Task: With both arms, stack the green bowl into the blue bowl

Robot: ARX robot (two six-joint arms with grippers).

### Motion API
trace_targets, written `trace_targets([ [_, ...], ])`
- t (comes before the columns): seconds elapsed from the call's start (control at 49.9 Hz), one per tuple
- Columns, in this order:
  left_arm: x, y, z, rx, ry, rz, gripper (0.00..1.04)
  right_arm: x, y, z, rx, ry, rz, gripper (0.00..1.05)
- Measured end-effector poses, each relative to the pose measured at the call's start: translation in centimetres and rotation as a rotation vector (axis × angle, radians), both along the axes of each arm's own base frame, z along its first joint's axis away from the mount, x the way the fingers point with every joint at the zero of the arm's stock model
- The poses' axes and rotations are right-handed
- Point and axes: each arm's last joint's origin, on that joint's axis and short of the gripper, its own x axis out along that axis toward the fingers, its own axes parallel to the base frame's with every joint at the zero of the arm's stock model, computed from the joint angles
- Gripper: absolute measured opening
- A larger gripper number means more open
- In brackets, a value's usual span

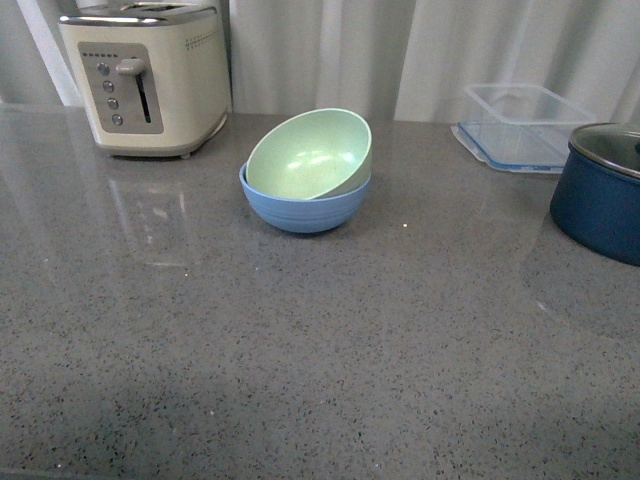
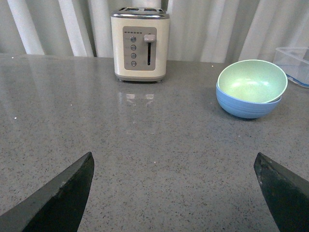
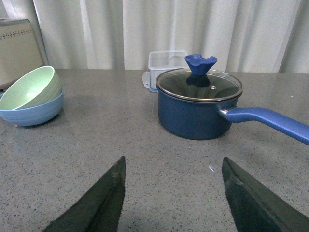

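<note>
Green bowl (image 1: 310, 155) sits inside blue bowl (image 1: 303, 207), tilted, not seated flat: its rim rides high on the far right side and its opening faces the front camera. Pair is mid-surface toward the back, on a grey speckled glossy surface (image 1: 300, 360) that shows reflections. Cream toaster (image 1: 148, 75) stands back left, near the bowls but not touching. Clear plastic container (image 1: 520, 125) sits back right; dark navy pot (image 1: 602, 190) with glass lid is at the right edge, just in front of the container, with its blue handle (image 3: 270, 122) visible from the right wrist view. White pleated curtain (image 1: 400, 50) runs along the back of the surface. Neither arm shows in the front view. Left gripper (image 2: 174, 193) has fingers spread wide, holding nothing, low over bare surface, well apart from the bowls. Right gripper (image 3: 171, 198) also spread, holding nothing, facing the pot.
</note>
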Motion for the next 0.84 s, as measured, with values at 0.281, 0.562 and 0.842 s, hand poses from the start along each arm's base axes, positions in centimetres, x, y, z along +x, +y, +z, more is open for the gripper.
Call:
trace_targets([
  [0.281,0.0,0.0,0.0,0.0,0.0,0.0,0.98,0.0,0.0,0.0,0.0,0.0,0.0,0.94],
  [0.562,0.0,0.0,0.0,0.0,0.0,0.0,0.98,0.0,0.0,0.0,0.001,0.0,0.0,0.95],
  [0.842,0.0,0.0,0.0,0.0,0.0,0.0,0.98,0.0,0.0,0.0,0.001,0.0,0.0,0.95],
])
